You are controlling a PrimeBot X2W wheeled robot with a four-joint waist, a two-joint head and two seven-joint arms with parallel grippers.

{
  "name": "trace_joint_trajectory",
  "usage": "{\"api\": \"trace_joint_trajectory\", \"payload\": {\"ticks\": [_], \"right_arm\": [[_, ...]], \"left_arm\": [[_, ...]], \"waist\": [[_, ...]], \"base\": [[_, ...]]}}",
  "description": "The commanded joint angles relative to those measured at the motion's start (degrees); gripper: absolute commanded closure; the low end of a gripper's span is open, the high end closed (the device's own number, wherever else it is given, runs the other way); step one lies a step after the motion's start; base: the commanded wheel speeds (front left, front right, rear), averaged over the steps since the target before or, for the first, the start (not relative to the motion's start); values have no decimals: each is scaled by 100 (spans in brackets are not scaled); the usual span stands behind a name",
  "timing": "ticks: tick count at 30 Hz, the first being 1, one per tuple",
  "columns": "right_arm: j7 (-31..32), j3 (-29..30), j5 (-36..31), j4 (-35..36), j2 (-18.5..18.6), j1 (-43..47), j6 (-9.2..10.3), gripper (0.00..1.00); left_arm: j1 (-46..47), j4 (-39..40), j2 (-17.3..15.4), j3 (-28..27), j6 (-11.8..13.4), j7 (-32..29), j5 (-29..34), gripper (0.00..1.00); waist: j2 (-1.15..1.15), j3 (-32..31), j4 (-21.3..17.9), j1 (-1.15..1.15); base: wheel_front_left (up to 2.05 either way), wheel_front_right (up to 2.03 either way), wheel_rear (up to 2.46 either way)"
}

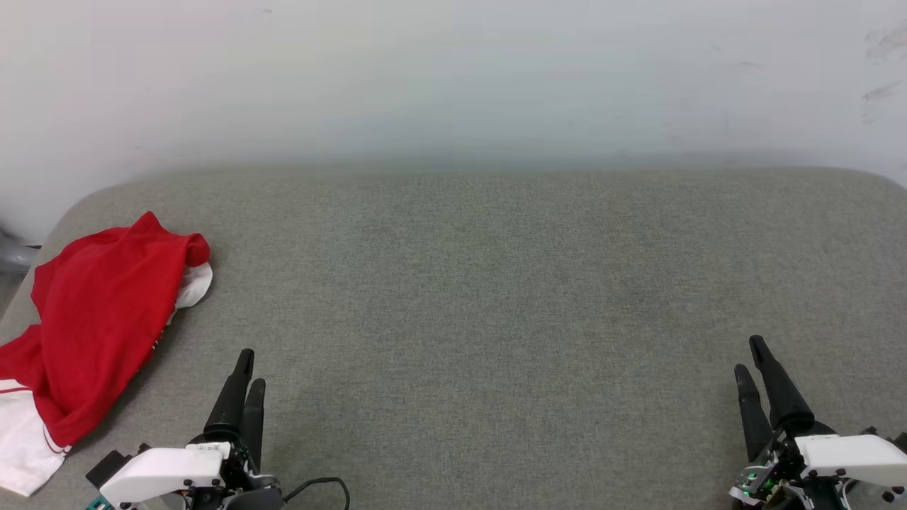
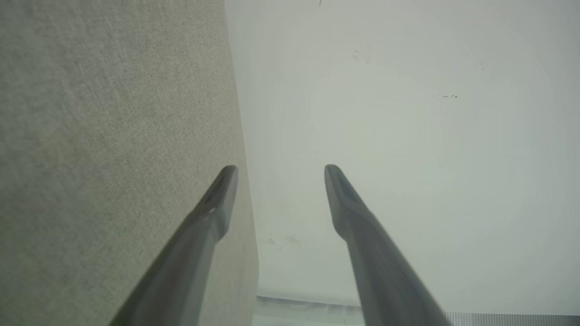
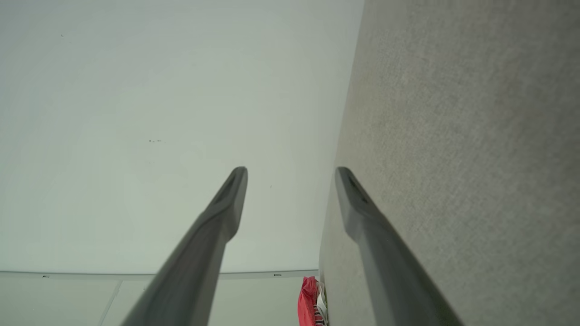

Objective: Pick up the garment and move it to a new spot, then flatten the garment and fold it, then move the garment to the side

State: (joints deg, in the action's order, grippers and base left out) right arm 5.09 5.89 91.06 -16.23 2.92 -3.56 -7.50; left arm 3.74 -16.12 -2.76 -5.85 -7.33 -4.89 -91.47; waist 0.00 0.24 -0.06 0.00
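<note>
The garment (image 1: 99, 312) lies crumpled at the far left of the grey padded table (image 1: 482, 297). It is a red heap with a white part lying on the table at its front left and a bit of white at its right side. In the right wrist view the garment (image 3: 308, 301) shows as a small red patch at the table's far end. My left gripper (image 1: 252, 368) hovers just right of the heap, apart from it, turned on its side. In its wrist view the left gripper (image 2: 279, 168) is open and holds nothing. My right gripper (image 1: 748, 354) stands at the lower right, and the right gripper (image 3: 291, 170) is likewise open with nothing in it.
A pale wall (image 1: 453, 78) rises right behind the table's far edge. The table has rounded corners. A black cable (image 1: 322, 485) loops by my left wrist near the front edge. A grey object (image 1: 10, 255) sits beyond the table's left end.
</note>
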Motion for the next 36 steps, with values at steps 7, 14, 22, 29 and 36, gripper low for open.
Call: {"api": "trace_joint_trajectory", "payload": {"ticks": [7,14,22,29,36], "right_arm": [[-266,-6,-488,-24,1,-107,0,0],[-443,122,-1213,135,1,-122,0,0],[-629,144,-2356,492,0,-115,0,0],[-783,43,-3775,1009,0,-143,1,0],[-924,-159,-4939,1462,0,-175,1,0]], "left_arm": [[-29,134,-10,-69,-6,263,400,0],[-38,117,-11,-316,-8,438,975,0],[-58,359,-12,-620,-4,624,1737,0],[-95,817,-12,-619,12,772,2461,0],[-160,1384,-13,-425,101,911,3392,0]], "waist": [[0,-1,-8,0],[0,-6,-13,0],[0,-1,-26,0],[0,20,-29,0],[0,35,-26,0]], "base": [[0,0,0],[0,0,0],[0,0,0],[0,0,0],[0,0,0]]}}
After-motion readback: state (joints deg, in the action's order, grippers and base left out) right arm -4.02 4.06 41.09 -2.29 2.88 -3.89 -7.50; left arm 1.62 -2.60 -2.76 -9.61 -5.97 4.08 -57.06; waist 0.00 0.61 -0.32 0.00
